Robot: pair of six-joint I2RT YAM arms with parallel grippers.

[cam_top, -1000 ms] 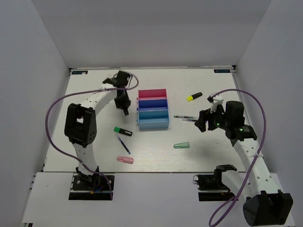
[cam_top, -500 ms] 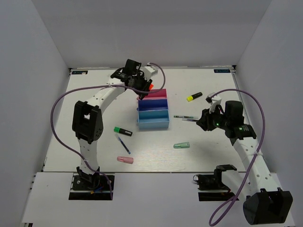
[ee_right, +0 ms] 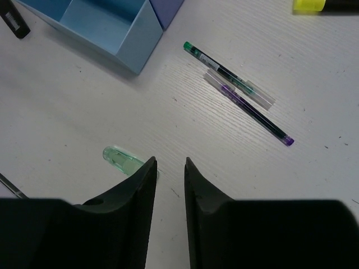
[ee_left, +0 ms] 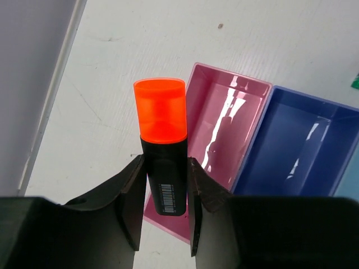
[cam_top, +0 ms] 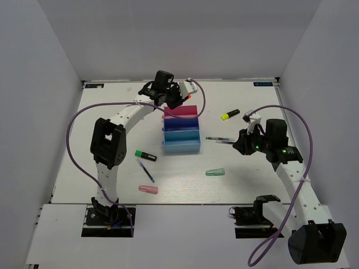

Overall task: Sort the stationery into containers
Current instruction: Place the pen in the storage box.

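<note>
My left gripper [cam_top: 171, 101] is shut on a black highlighter with an orange cap [ee_left: 161, 147], held well above the back rim of the magenta-red tray [ee_left: 224, 126]. The three joined trays lie in a row: magenta-red [cam_top: 180, 110], dark blue [cam_top: 181, 123], light blue [cam_top: 182, 140]. My right gripper [cam_top: 240, 144] is slightly open and empty in the right wrist view [ee_right: 170, 165], above bare table. A mint-green capsule [ee_right: 119, 159] lies just left of it. Two thin pens [cam_top: 220, 139] lie beyond it, one green-tipped [ee_right: 220, 69], one purple-tipped [ee_right: 255, 112].
A yellow-capped highlighter [cam_top: 230, 115] lies right of the trays. A green-capped highlighter [cam_top: 145, 155], a blue pen [cam_top: 146, 170] and a pink capsule [cam_top: 148, 190] lie front left. The mint capsule [cam_top: 215, 172] lies front centre. White walls enclose the table.
My left gripper has swung right from beside the trays to over the magenta-red tray's back edge, carrying the orange-capped highlighter. The right arm has hardly moved.
</note>
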